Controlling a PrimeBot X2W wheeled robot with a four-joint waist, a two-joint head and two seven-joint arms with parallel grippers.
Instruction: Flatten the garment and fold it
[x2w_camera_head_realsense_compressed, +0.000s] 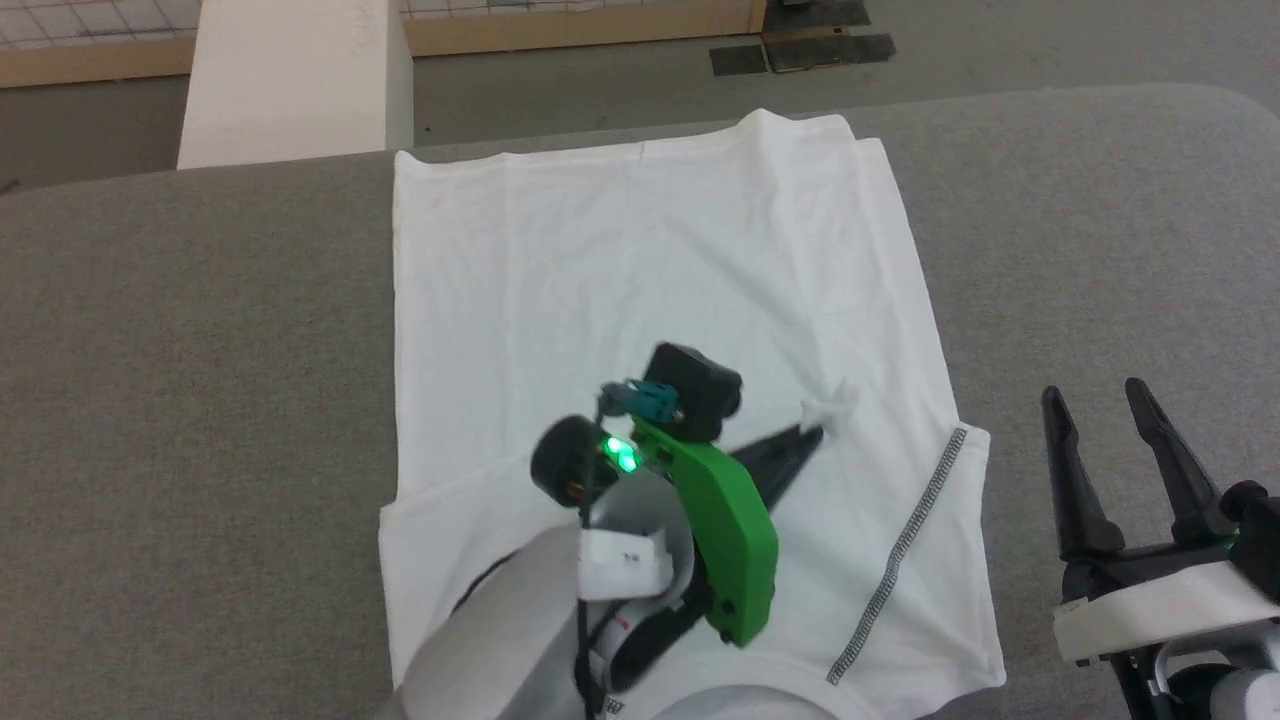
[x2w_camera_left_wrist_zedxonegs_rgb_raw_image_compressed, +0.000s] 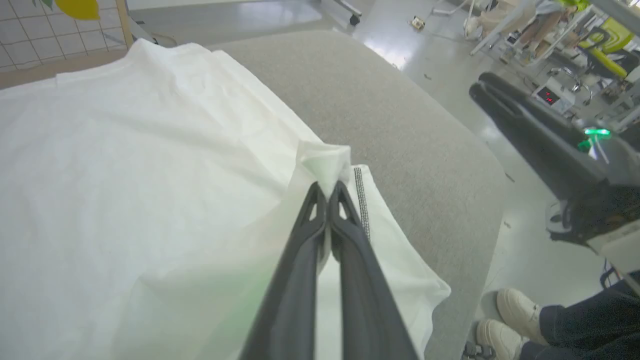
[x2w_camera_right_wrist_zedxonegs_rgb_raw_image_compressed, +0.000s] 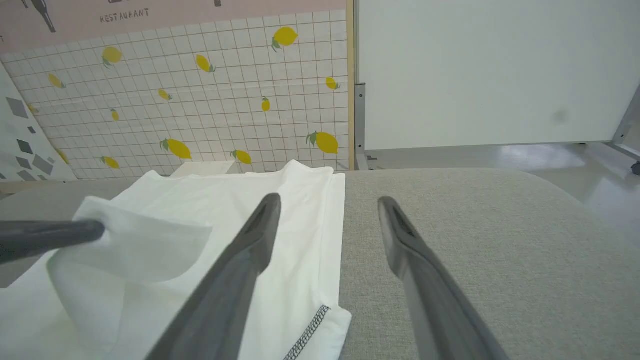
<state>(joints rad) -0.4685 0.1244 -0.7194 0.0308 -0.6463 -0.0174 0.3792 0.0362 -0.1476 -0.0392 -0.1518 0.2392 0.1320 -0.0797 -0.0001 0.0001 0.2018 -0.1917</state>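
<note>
The white garment (x2w_camera_head_realsense_compressed: 640, 290) lies spread on the grey table, with a grey stitched seam (x2w_camera_head_realsense_compressed: 905, 545) running diagonally at its near right. My left gripper (x2w_camera_head_realsense_compressed: 818, 428) is over the garment's right half, shut on a small pinch of fabric (x2w_camera_left_wrist_zedxonegs_rgb_raw_image_compressed: 327, 162) lifted off the cloth. That raised fold of the garment (x2w_camera_right_wrist_zedxonegs_rgb_raw_image_compressed: 135, 240) also appears in the right wrist view, held by the left gripper's dark fingers (x2w_camera_right_wrist_zedxonegs_rgb_raw_image_compressed: 55, 235). My right gripper (x2w_camera_head_realsense_compressed: 1095, 405) stands open over bare table to the right of the garment, nothing between its fingers.
The grey padded table (x2w_camera_head_realsense_compressed: 180, 380) extends left and right of the garment, its rounded right edge (x2w_camera_left_wrist_zedxonegs_rgb_raw_image_compressed: 492, 220) dropping to the floor. A white box (x2w_camera_head_realsense_compressed: 295, 80) stands behind the table's far edge. A person's white shoes (x2w_camera_left_wrist_zedxonegs_rgb_raw_image_compressed: 507, 320) are on the floor at the right.
</note>
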